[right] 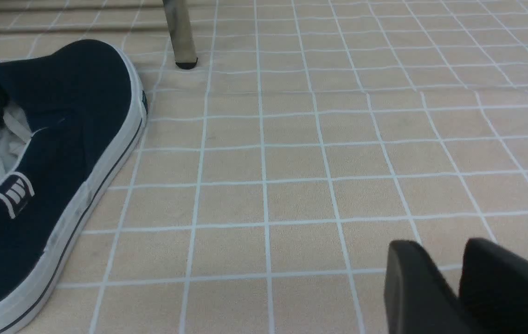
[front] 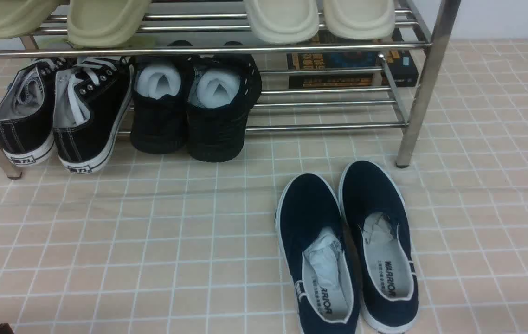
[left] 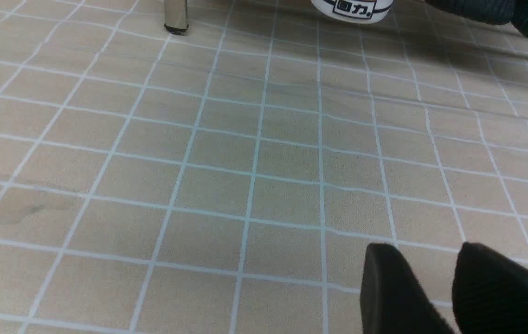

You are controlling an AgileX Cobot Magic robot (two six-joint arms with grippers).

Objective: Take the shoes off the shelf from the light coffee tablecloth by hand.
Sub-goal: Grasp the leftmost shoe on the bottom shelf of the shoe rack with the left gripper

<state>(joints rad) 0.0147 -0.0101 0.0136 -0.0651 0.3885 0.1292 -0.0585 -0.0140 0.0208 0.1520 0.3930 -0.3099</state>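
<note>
Black canvas sneakers (front: 85, 123) on the lower tier of the chrome shelf (front: 426, 83); left hand (left: 426, 253) and right hand (right: 440, 246), each slightly parted and empty, over the gridded tablecloth (front: 152, 241).

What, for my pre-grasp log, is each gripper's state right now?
Left gripper: slightly open, holding nothing.
Right gripper: slightly open, holding nothing.

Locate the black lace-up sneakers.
Front view, far left: the black lace-up sneakers sit in the lower tier of the shelf, heels forward, beside the black mesh shoes.

Shiny chrome shelf (front: 199, 50), black canvas shoes (front: 92, 120)
</note>
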